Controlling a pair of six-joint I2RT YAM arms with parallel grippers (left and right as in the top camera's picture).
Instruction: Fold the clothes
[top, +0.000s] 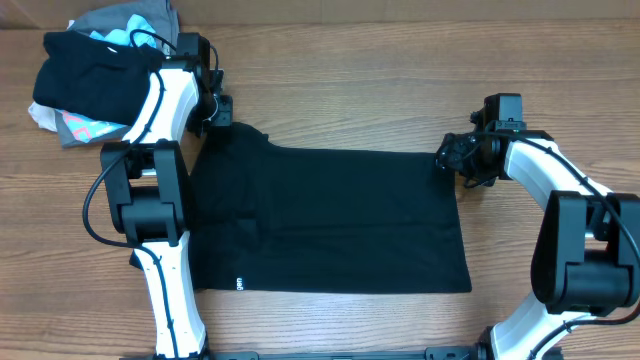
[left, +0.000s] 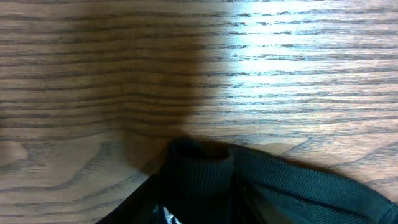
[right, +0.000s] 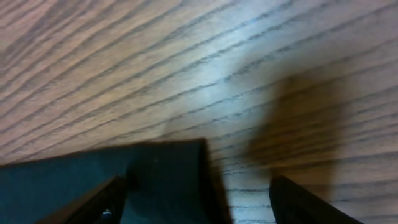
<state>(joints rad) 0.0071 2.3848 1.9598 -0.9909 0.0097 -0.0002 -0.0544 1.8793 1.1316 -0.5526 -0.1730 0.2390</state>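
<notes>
The shirt (top: 330, 220) lies flat at the centre of the table (top: 400, 60), a dark rectangle with its small white logo (top: 238, 283) near the 7 o'clock corner. The left gripper (top: 218, 115) sits at the shirt's 10 o'clock corner and has a raised fold of the hem between its part-open fingers. The right gripper (top: 447, 160) is at the 2 o'clock corner, released, its fingers (right: 102, 202) spread either side of that corner. The heap (top: 95, 75) rests at the table's 10 o'clock.
</notes>
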